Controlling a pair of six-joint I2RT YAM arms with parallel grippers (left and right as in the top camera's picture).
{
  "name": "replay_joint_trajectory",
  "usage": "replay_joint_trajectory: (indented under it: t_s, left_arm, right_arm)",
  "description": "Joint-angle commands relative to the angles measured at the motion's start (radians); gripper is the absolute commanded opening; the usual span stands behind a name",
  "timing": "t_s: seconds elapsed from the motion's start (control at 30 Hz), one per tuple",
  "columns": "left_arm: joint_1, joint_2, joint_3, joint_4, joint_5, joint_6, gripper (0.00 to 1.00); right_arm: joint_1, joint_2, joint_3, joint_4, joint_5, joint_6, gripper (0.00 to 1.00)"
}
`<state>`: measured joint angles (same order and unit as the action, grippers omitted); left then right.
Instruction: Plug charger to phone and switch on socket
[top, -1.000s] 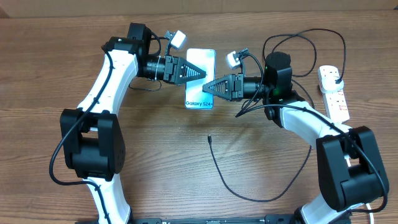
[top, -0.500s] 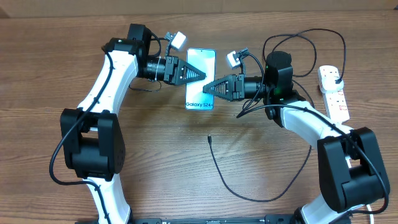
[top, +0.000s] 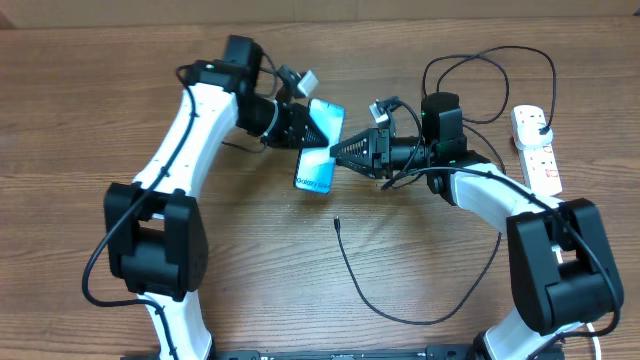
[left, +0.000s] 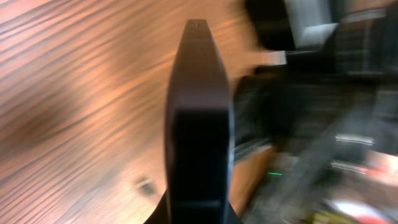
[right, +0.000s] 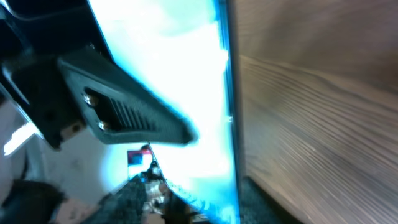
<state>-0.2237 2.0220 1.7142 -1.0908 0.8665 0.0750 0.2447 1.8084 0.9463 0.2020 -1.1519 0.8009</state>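
Overhead, the phone (top: 314, 168) sits tilted in the upper middle of the frame. The left fingers (top: 306, 126) are closed on its upper part. The right fingers (top: 346, 152) point at its right edge, and I cannot tell whether they are open or closed.

Only this view shows the thin black charger (top: 412, 321) looping across the lower right of the brown wood-grain worktop (top: 250, 285). Its small connector tip (top: 337, 223) lies below the phone, apart from it. The white oblong socket (top: 538, 150), with red-marked switches, lies at the far right.

From the left wrist, the phone (left: 198, 124) is only a dark, rounded slab seen end-on, with a blurred background. From the right wrist, its glowing blue-white screen (right: 186, 68) fills the left half. One black ribbed finger (right: 127, 115) crosses the screen; the other is not clear.
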Motion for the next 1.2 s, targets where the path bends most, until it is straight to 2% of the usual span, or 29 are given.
replay_joint_trajectory:
  t_s: [0.0,0.07,0.13,0.23,0.37,0.43,0.67,0.83,1.17]
  left_arm:
    - [-0.056,-0.014,0.016,-0.01,-0.468,-0.168,0.04]
    - [-0.097,-0.014,0.008,-0.008,-0.569,-0.236,0.04]
    - [-0.136,-0.013,-0.003,-0.002,-0.655,-0.294,0.04]
    - [-0.19,-0.013,-0.026,0.023,-0.772,-0.367,0.04]
    - [-0.248,-0.013,-0.063,0.059,-0.876,-0.428,0.04]
    - [-0.263,-0.013,-0.079,0.064,-0.915,-0.455,0.04]
    - [-0.272,-0.013,-0.196,0.137,-0.922,-0.491,0.04]
    - [-0.272,-0.013,-0.216,0.153,-0.923,-0.49,0.04]
    - [-0.274,0.012,-0.216,0.154,-0.922,-0.491,0.13]
  right_arm:
    - [-0.015,-0.007,0.003,-0.167,0.167,-0.148,0.61]
    - [-0.015,-0.007,0.003,-0.294,0.311,-0.159,0.68]
    - [-0.008,-0.007,0.003,-0.402,0.455,-0.159,0.71]
    - [0.009,-0.007,0.003,-0.501,0.623,-0.159,0.8]
    - [0.021,-0.007,0.003,-0.513,0.643,-0.158,0.89]
    - [0.021,-0.007,0.003,-0.513,0.643,-0.154,0.99]
    - [0.021,-0.007,0.003,-0.511,0.643,-0.155,1.0]
    - [0.021,-0.007,0.003,-0.511,0.643,-0.155,1.0]
    - [0.021,-0.007,0.003,-0.511,0.643,-0.155,1.0]
